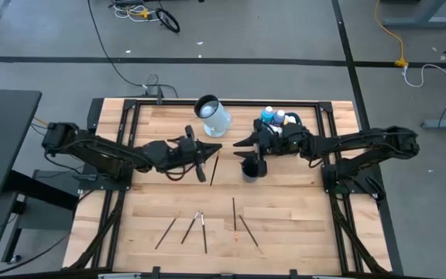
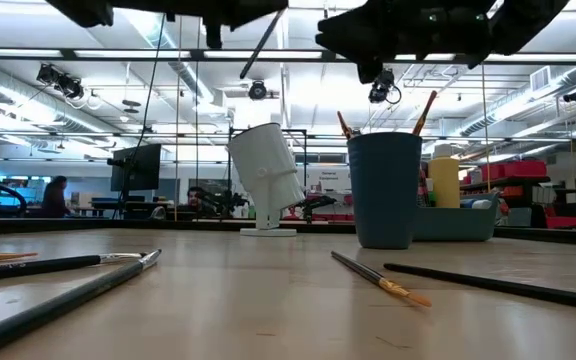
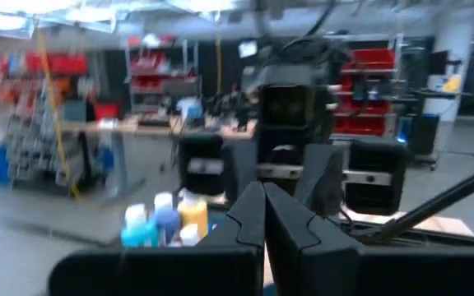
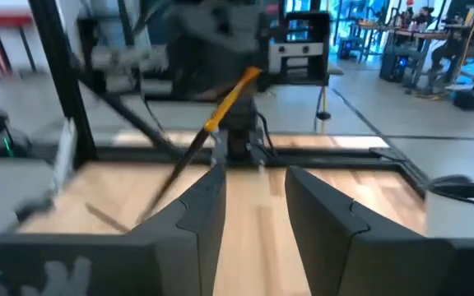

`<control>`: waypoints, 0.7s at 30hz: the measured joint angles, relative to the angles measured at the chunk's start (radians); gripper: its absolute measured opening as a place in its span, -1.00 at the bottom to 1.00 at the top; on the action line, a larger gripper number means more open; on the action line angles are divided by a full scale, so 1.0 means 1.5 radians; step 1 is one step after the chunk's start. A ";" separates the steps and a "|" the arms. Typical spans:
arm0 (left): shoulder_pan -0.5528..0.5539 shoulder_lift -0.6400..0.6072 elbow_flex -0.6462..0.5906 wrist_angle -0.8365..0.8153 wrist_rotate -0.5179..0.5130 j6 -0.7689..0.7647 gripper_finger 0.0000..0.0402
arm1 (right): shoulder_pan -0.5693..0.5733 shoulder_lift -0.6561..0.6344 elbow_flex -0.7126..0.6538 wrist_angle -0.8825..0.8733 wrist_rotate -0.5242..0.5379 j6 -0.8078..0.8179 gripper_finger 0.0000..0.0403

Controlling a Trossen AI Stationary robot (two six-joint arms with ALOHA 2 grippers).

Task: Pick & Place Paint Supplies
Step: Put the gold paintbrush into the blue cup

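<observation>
My left gripper [image 1: 204, 157] hovers over the table's middle, shut on a thin dark paintbrush [image 1: 214, 170]. My right gripper [image 1: 243, 142] is open and empty, raised just beyond the dark blue cup [image 1: 250, 169], facing the left gripper. In the low view the cup [image 2: 385, 190] stands upright with brushes [image 2: 425, 108] sticking out of it. Several more brushes [image 1: 193, 227] lie flat near the table's near edge. White-capped paint bottles [image 1: 273, 116] stand in the tub by the far edge; they also show in the left wrist view [image 3: 163, 220]. My left gripper pinches the paintbrush's shaft [image 2: 276, 22] between its two shut fingers, close to the brush's upper end. The brush [image 2: 251, 62] is lifted clear of the table and hangs slanting below the fingers. The right wrist view shows it tilted, its orange part [image 4: 230, 97] uppermost.
A white jug [image 1: 214, 115] stands tilted at the far middle of the table, between both grippers' wrists. The teal tub [image 2: 458, 222] sits behind the cup. A black frame [image 1: 130, 124] borders the wooden top. Bare wood lies between the cup and the loose brushes.
</observation>
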 joint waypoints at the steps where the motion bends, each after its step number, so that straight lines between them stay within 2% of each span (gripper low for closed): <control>1: 0.000 0.002 0.000 0.012 0.010 0.020 -0.99 | 0.000 0.010 0.000 0.024 0.000 0.023 -0.35; 5: 0.000 0.020 0.000 0.048 0.037 0.086 -0.99 | 0.000 0.057 0.000 0.115 -0.004 0.093 -0.35; 10: 0.000 0.037 0.000 0.077 0.031 0.105 -0.99 | 0.000 0.102 0.000 0.215 -0.065 0.109 -0.35; 13: 0.000 0.038 0.000 0.076 0.020 0.116 -0.99 | 0.000 0.112 0.000 0.236 -0.087 0.110 -0.35; 21: 0.000 0.038 0.000 0.095 0.025 0.144 -0.99 | 0.000 0.112 0.000 0.249 -0.076 0.109 -0.35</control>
